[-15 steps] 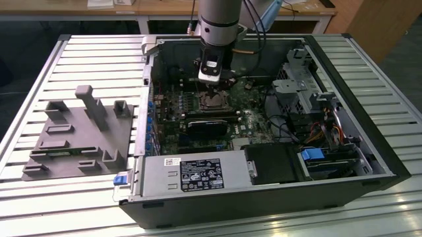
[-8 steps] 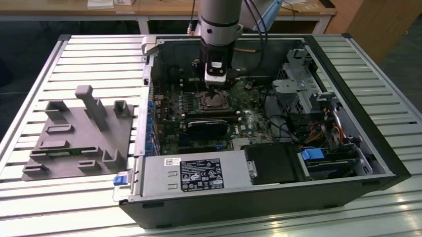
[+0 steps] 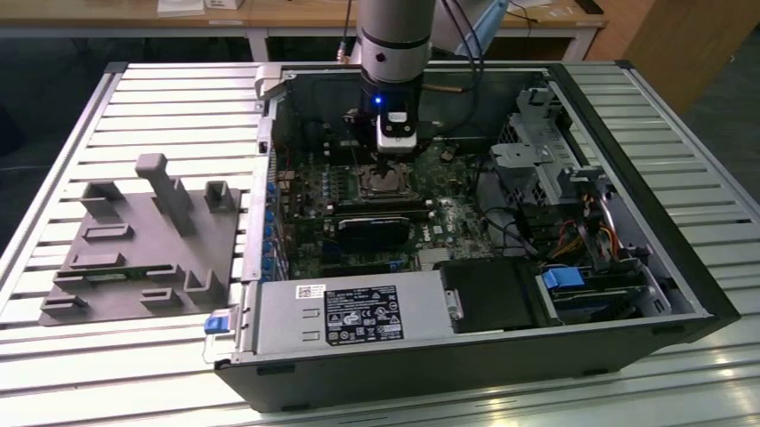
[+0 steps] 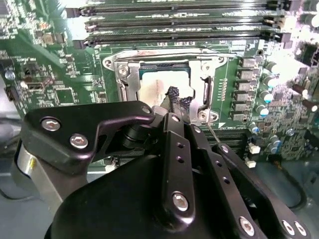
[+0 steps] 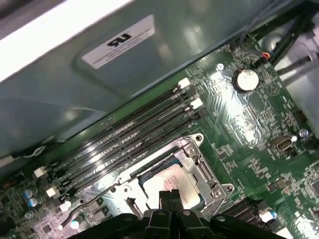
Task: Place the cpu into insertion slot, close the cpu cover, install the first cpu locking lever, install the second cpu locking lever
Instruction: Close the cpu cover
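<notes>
The exterior view takes in the open computer case (image 3: 475,378) on a slatted table (image 3: 178,98), with a grey fixture (image 3: 142,240) beside it. Both wrist views look closer inside: the cpu (image 5: 175,181) lies in the insertion slot (image 4: 164,54), with the cpu cover (image 5: 203,169) flat around it. The gripper (image 4: 175,99) has its fingers pressed together, tips just over the chip. A thin wire lever (image 5: 94,201) angles out alongside

The table (image 3: 178,98) under me is made of long pale metal strips. A big black computer box (image 3: 475,369) lies on it, open on top. Beside that, on the exterior view's left, sits a flat grey stand (image 3: 142,253) with blocks sticking up.
</notes>
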Robot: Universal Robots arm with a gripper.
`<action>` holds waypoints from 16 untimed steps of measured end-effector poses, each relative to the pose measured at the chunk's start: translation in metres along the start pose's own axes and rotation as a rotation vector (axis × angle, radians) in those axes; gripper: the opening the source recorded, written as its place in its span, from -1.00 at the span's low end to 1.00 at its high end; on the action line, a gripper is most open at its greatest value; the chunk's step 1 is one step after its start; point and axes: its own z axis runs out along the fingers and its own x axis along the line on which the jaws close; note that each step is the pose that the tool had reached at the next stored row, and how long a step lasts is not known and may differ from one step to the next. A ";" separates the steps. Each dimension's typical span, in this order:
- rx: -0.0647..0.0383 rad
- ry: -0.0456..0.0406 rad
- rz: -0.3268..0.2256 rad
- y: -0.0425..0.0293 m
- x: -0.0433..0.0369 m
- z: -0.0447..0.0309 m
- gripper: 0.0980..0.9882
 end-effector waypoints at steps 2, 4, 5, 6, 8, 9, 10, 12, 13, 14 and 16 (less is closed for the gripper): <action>-0.003 -0.0051 -0.023 0.0000 0.0000 0.0001 -0.99; -0.006 -0.0093 -0.048 0.0000 0.0000 0.0003 -0.99; -0.007 -0.0108 -0.060 0.0000 0.0000 0.0003 -0.99; -0.008 -0.0120 -0.073 0.0000 0.0000 0.0004 -0.99; -0.010 -0.0139 -0.100 0.0000 0.0000 0.0007 -0.99; -0.010 -0.0149 -0.114 0.0000 0.0000 0.0008 -0.99; -0.011 -0.0159 -0.128 0.0000 0.0000 0.0010 -0.99; -0.013 -0.0176 -0.157 0.0000 0.0000 0.0013 -0.99; -0.013 -0.0185 -0.172 0.0000 0.0000 0.0014 -0.99; -0.014 -0.0193 -0.187 -0.0001 0.0000 0.0015 -0.99; -0.015 -0.0202 -0.219 -0.0001 0.0000 0.0018 -0.99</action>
